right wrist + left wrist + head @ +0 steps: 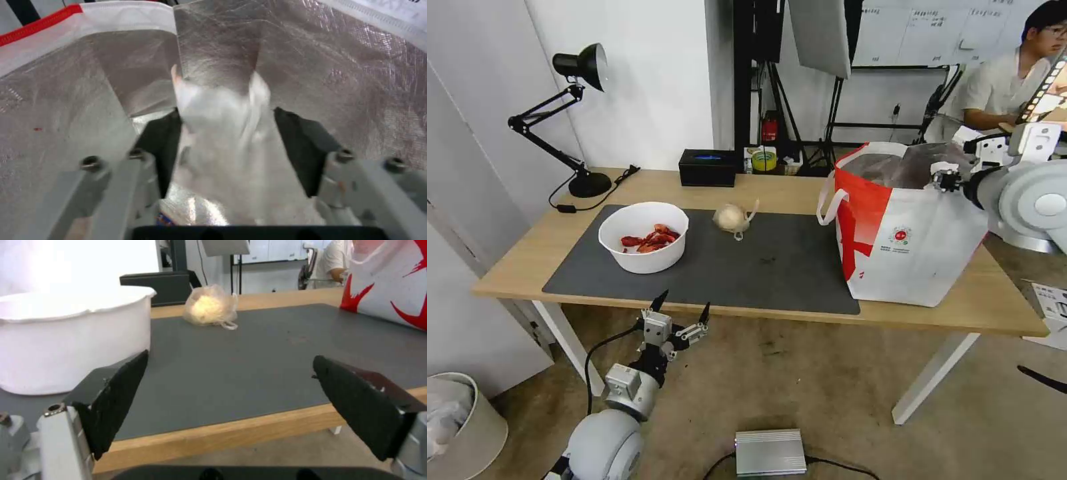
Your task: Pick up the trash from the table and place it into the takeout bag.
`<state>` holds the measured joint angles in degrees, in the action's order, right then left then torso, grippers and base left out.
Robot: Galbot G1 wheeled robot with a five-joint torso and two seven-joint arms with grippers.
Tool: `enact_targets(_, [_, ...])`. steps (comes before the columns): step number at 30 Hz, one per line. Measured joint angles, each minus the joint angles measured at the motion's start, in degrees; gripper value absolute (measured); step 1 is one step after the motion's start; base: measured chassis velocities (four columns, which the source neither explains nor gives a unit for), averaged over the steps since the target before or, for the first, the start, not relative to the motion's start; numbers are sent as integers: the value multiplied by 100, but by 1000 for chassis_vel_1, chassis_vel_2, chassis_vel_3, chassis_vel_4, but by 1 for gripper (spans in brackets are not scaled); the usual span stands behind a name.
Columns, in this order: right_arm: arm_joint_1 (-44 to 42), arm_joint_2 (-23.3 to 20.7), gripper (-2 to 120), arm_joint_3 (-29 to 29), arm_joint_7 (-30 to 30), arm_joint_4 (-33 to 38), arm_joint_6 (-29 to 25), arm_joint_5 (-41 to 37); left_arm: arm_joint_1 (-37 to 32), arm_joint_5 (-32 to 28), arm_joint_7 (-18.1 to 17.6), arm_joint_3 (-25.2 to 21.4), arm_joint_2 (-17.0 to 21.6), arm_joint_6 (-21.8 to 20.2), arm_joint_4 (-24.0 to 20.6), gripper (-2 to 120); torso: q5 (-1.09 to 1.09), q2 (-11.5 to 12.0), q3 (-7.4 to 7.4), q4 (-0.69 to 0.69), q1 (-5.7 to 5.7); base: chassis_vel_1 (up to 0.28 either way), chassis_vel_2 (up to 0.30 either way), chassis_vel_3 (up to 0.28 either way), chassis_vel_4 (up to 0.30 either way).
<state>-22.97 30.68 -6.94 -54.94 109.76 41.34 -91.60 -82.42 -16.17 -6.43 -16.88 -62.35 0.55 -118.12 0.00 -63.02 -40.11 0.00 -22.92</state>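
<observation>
Parked below the table (760, 319) edge, left gripper (229, 396) spread wide and idle; released from opening right gripper (227, 146), crumpled white tissue (222, 133) inside takeout bag (914, 247), dropping.

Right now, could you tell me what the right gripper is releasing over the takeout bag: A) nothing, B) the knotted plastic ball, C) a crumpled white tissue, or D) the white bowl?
C: the right gripper releases the crumpled white tissue inside the takeout bag's foil lining.
</observation>
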Motion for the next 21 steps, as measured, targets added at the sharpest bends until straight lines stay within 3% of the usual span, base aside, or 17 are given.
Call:
enact_targets(9, [122, -9, 94, 54, 71, 22, -5, 48, 10, -21, 0, -38, 19, -4, -21, 100, -1, 0, 0, 0, 0, 0, 0, 0, 0])
enact_targets(14, [119, -34, 100, 29, 417, 100, -242, 163, 24, -35, 0, -41, 24, -5, -34, 100, -1, 0, 0, 0, 0, 0, 0, 0, 0])
enact_targets(17, [-43, -47, 100, -18, 1123, 191, -925, 489, 36, -113, 12, -33, 28, 60, -41, 100, -1, 0, 0, 0, 0, 0, 0, 0, 0])
enact_targets(18, [-43, -47, 100, -18, 1123, 191, -925, 489, 36, -113, 12, -33, 28, 60, -41, 100, -1, 0, 0, 0, 0, 0, 0, 0, 0])
enact_targets(21, [-302, -59, 100, -93, 2113, 340, -1824, 839, 38, -119, 14, -35, 25, 69, -41, 100, 0, 0, 0, 0, 0, 0, 0, 0, 0])
